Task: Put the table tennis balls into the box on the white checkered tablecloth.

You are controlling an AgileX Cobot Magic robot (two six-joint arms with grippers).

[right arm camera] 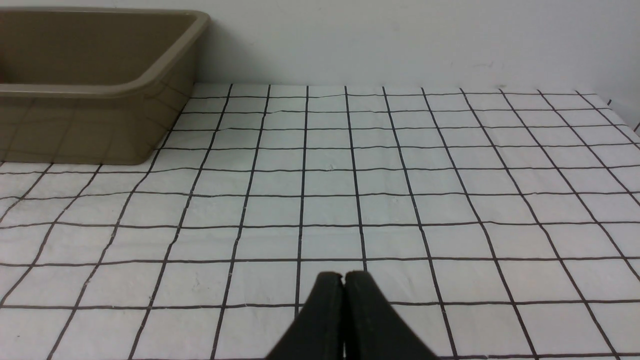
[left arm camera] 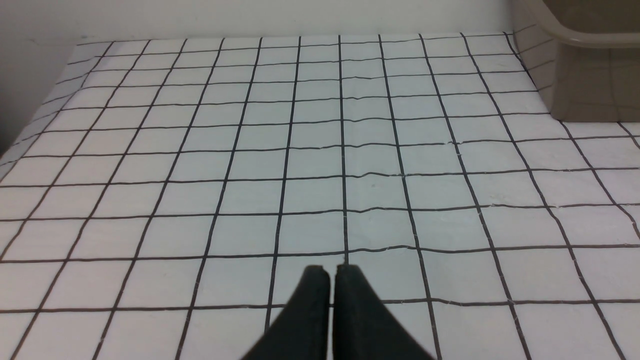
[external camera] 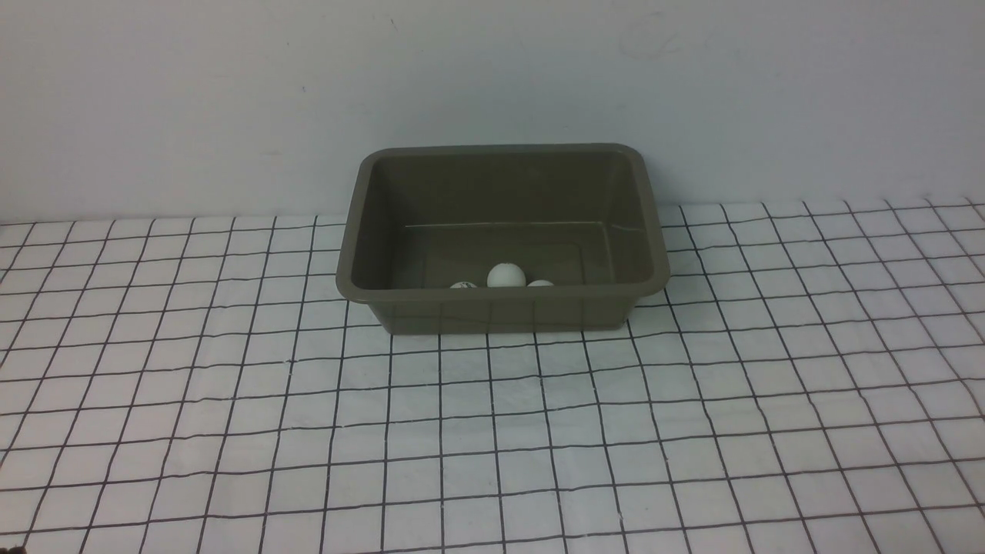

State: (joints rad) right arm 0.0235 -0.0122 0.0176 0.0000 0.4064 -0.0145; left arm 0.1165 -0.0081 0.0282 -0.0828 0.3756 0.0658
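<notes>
The olive-brown box [external camera: 502,302] stands on the white checkered tablecloth [external camera: 492,431] near the back wall. Three white table tennis balls lie inside it by its near wall: one mostly in view [external camera: 506,275], one with a dark mark [external camera: 462,285] and one [external camera: 540,283] both half hidden by the rim. Neither arm shows in the front view. My left gripper [left arm camera: 331,270] is shut and empty, low over bare cloth, with the box [left arm camera: 590,75] off to one side. My right gripper [right arm camera: 344,276] is also shut and empty over the cloth, away from the box [right arm camera: 100,125].
A plain pale wall [external camera: 492,77] rises right behind the box. The tablecloth's edge [left arm camera: 30,135] shows in the left wrist view, and its far corner [right arm camera: 612,107] in the right wrist view.
</notes>
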